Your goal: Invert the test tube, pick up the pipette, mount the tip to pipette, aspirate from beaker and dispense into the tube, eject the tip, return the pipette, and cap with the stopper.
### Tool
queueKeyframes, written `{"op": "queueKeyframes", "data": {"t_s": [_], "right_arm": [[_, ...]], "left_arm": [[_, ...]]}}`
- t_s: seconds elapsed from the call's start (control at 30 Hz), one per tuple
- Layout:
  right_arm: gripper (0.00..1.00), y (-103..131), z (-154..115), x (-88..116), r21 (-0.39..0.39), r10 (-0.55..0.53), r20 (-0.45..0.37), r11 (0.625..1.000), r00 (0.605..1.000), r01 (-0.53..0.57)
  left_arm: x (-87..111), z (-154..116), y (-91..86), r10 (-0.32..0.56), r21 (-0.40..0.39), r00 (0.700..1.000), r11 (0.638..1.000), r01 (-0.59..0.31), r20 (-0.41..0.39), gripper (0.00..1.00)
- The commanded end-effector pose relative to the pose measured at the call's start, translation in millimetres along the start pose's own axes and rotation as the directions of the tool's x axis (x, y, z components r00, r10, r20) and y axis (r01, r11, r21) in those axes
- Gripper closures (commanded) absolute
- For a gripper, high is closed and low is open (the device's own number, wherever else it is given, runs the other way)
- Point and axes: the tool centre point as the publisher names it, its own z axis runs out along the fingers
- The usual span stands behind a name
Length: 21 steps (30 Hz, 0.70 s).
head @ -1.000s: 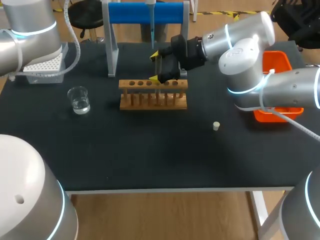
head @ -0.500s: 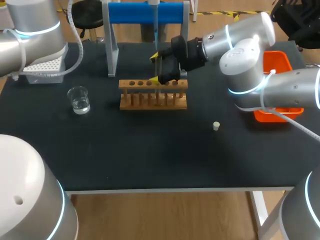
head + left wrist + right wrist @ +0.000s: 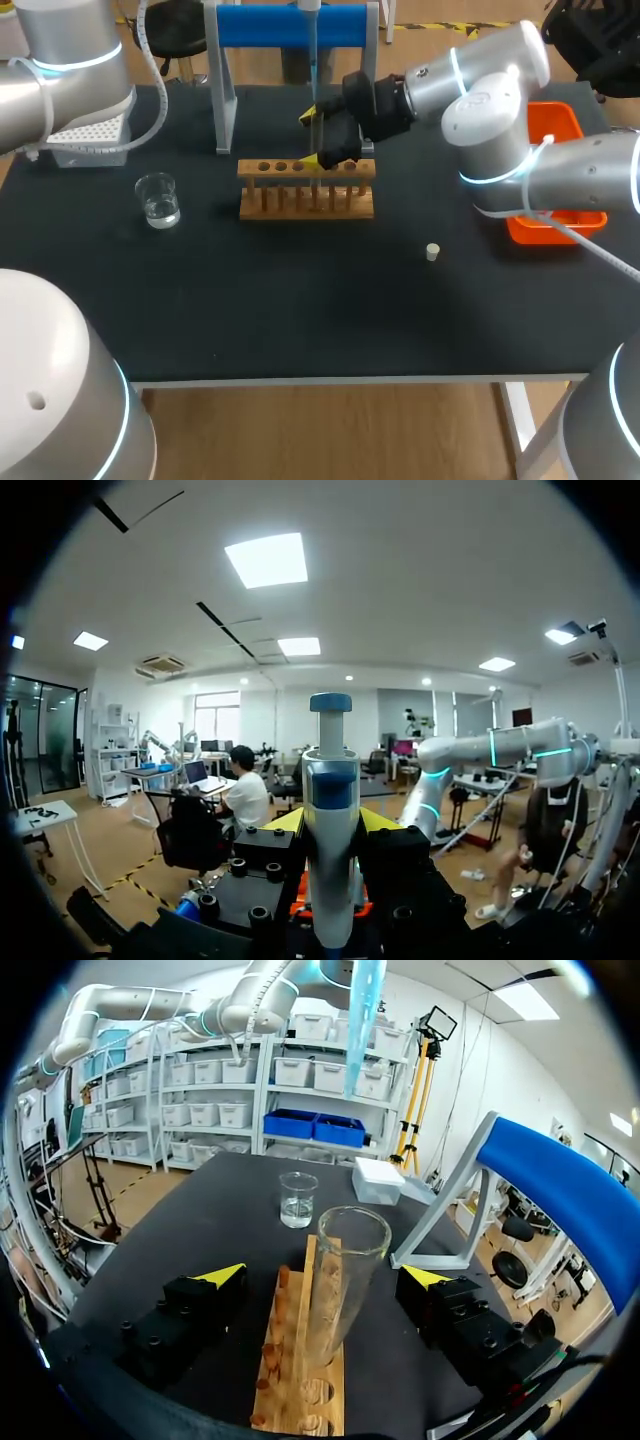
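A glass test tube (image 3: 338,1275) stands upright, mouth up, in the wooden rack (image 3: 290,1375). My right gripper (image 3: 325,1276) is open, its fingers wide on either side of the tube and not touching it. In the head view this gripper (image 3: 311,136) hangs over the rack (image 3: 306,190). The pipette (image 3: 310,45) hangs above the tube, and its bluish tip (image 3: 362,1020) points down toward the tube's mouth. My left gripper (image 3: 331,820) is shut on the pipette (image 3: 331,780). The beaker (image 3: 158,198) holds clear liquid. The stopper (image 3: 432,252) lies on the mat.
A blue stand (image 3: 290,25) rises behind the rack. The white tip box (image 3: 90,135) sits at the back left, beyond the beaker (image 3: 298,1200). An orange bin (image 3: 556,125) lies under my right arm at the right edge.
The pipette has shifted slightly to the right, closer to above the tube. My right gripper has stayed around the tube.
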Motion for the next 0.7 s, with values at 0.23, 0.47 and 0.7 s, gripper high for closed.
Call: {"op": "queueKeyframes", "data": {"t_s": [0.23, 0.47, 0.7], "right_arm": [[0.00, 0.4, -1.0, -1.6, 0.002, 0.004, 0.001, 1.000, 1.000, -0.004], [0.00, 0.6, -1.3, -1.6, 0.004, 0.010, 0.002, 1.000, 1.000, -0.010], [0.00, 0.9, -1.4, -1.2, -0.001, 0.011, 0.006, 1.000, 1.000, -0.011]], "left_arm": [[0.1, 2.9, 3.7, -0.006, 0.000, 1.000, 1.000, 0.006, -0.005, 1.00], [2.1, 4.2, 7.6, -0.001, -0.009, 1.000, 1.000, 0.001, -0.002, 1.00], [3.0, 4.9, 9.5, 0.013, -0.024, 1.000, 1.000, -0.013, 0.000, 1.00]]}}
